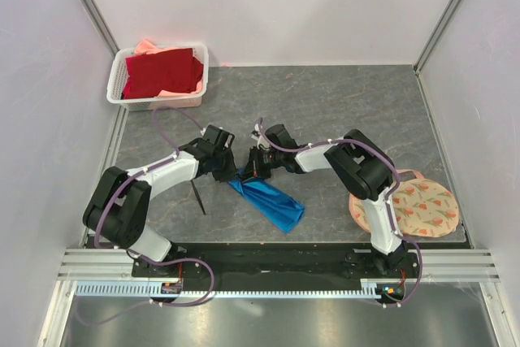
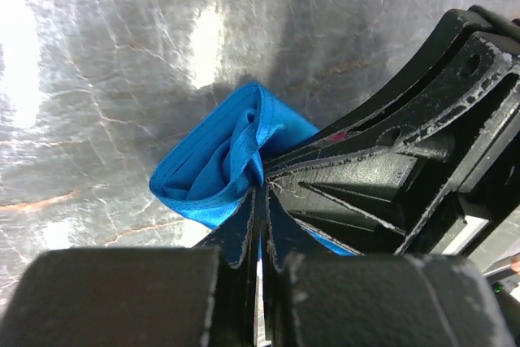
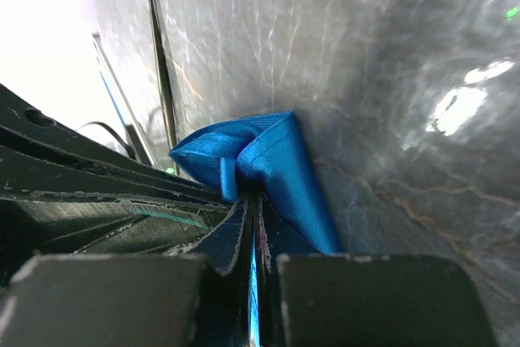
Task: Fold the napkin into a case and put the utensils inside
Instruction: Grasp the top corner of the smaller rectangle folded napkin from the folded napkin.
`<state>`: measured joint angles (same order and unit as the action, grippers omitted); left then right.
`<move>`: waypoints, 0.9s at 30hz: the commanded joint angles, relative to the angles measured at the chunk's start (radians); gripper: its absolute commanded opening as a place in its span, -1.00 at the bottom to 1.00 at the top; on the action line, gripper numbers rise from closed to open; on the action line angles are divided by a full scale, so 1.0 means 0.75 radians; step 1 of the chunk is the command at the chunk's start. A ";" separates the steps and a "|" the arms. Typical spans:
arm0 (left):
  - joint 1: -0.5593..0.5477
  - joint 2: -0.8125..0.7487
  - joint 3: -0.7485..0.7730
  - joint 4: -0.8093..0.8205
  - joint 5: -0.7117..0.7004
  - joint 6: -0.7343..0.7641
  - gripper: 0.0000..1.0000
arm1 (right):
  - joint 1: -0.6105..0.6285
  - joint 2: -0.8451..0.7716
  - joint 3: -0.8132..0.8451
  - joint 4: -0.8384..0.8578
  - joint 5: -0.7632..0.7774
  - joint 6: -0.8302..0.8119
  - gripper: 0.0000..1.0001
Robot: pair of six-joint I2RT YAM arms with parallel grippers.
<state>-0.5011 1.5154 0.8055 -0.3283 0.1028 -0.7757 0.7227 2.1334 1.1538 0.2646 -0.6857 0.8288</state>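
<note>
The bright blue napkin (image 1: pixel 266 198) lies bunched and rolled in the middle of the table, running from the two grippers toward the near right. My left gripper (image 1: pixel 230 170) is shut on its upper end, the cloth (image 2: pixel 219 164) bulging out past the jaws. My right gripper (image 1: pixel 250 168) is shut on the same end from the other side, with a fold of the cloth (image 3: pixel 264 156) pinched between its jaws. The two grippers nearly touch. A thin black utensil (image 1: pixel 197 197) lies on the table left of the napkin, below my left arm.
A white basket (image 1: pixel 130 97) with a dark red cloth (image 1: pixel 162 72) stands at the back left. A round peach floral mat (image 1: pixel 418 205) lies at the near right, partly under my right arm. Walls enclose the table on three sides.
</note>
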 commanded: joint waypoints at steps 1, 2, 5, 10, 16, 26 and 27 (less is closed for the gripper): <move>0.001 0.078 0.053 0.090 0.049 -0.044 -0.96 | 0.026 -0.001 -0.025 0.120 0.032 0.067 -0.93; 0.003 0.082 0.061 0.090 0.041 -0.037 -0.96 | 0.006 -0.056 -0.037 0.091 0.043 0.047 -0.92; 0.009 0.090 0.079 0.082 0.014 0.001 -0.96 | -0.035 -0.171 -0.055 -0.078 0.078 -0.068 -0.87; 0.010 0.141 0.149 0.057 0.004 0.109 -0.95 | -0.094 -0.333 -0.111 -0.264 0.112 -0.180 -0.55; 0.010 0.213 0.302 -0.029 0.012 0.208 -0.70 | -0.148 -0.492 -0.129 -0.555 0.249 -0.446 -0.26; 0.007 0.093 0.411 -0.178 0.006 0.237 0.07 | -0.148 -0.609 -0.174 -0.786 0.456 -0.649 -0.09; 0.007 0.009 0.387 -0.182 0.004 0.231 0.11 | -0.150 -0.621 -0.188 -0.798 0.460 -0.671 -0.08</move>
<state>-0.4931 1.6650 1.1133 -0.4088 0.1131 -0.6334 0.6086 1.7428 1.0428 -0.2638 -0.3923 0.4068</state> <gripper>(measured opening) 0.517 0.452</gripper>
